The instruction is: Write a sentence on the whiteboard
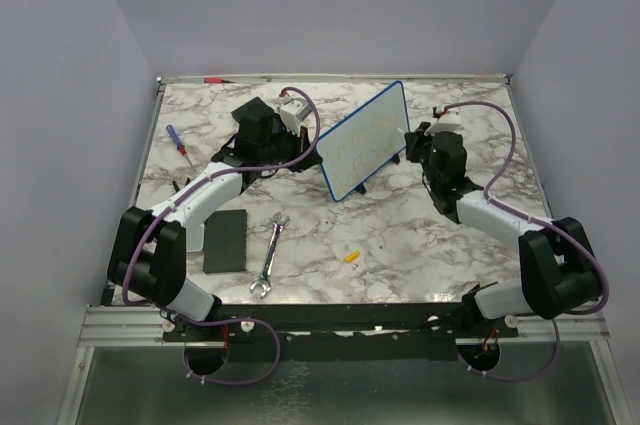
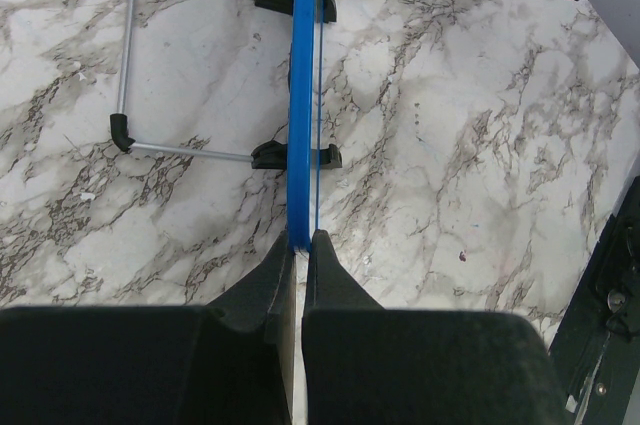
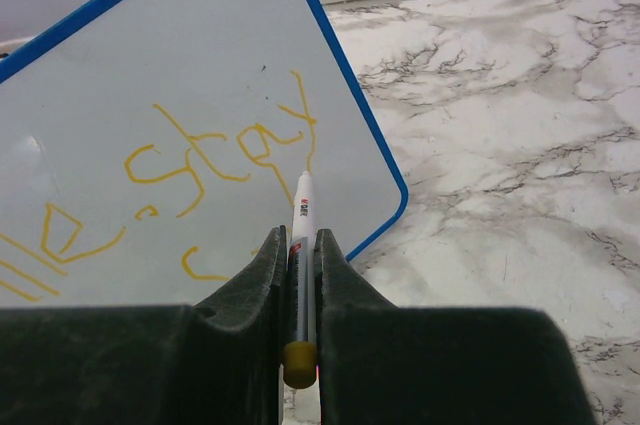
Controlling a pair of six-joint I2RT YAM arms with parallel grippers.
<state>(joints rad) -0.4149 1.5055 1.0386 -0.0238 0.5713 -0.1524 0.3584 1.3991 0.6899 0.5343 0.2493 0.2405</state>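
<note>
Table (image 1: 420,235): marble. The whiteboard (image 1: 365,140) stands mid-back between the two arms, tilted on its black feet (image 2: 272,154) and wire stand (image 2: 123,55).

Left pincer (image 2: 303,242): clamped on the board's blue frame edge, so it acts as the brace. Right pincer (image 3: 302,240): closed around the marker (image 3: 303,207), tip pointing at the board face just under the last word. Can't tell from the wrist view whether the tip is touching.

The sentence (image 3: 215,160): yellow strokes. The top line reads roughly "stay", with a partial line to its lower left and a "c"-like stroke partway along the next row. My read: partway through, second row in progress.

To do this step well:
- Left arm holds the frame rigid, since the board is light and only propped, so pen pressure will push it back.
- Light contact only, with strokes in the board's tilted plane, not the table's.
- The next letter goes right of the "c". Space is tight near the lower right corner, so keep letters small.
- The marker sits along the pincer axis. Watch for it sliding back under load.

Yellow cap (image 1: 352,256) lies loose on the table, well clear.
</note>
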